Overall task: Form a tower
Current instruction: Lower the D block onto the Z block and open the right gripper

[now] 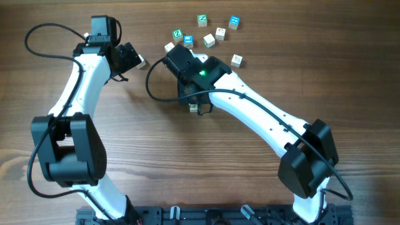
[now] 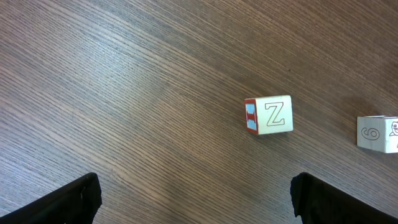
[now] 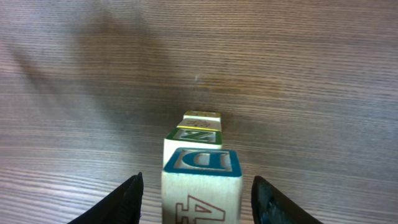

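The tower [image 3: 198,146] is a one-cube-wide column seen from above in the right wrist view. Its top cube [image 3: 201,186] has a blue D face and a red 4 on its side, with green-marked and yellow cubes below. My right gripper [image 3: 198,190] straddles that top cube, open, with a gap showing on each side. From overhead only a bit of the tower [image 1: 194,108] shows under the right wrist. My left gripper [image 2: 196,202] hangs open over bare wood at the table's back left [image 1: 139,61], short of a pale Z cube [image 2: 268,115].
Several loose cubes lie at the back of the table, among them green-marked ones [image 1: 202,20], blue-marked ones [image 1: 234,22] and a pale one [image 1: 236,60]. Another pale cube [image 2: 377,133] sits at the right edge of the left wrist view.
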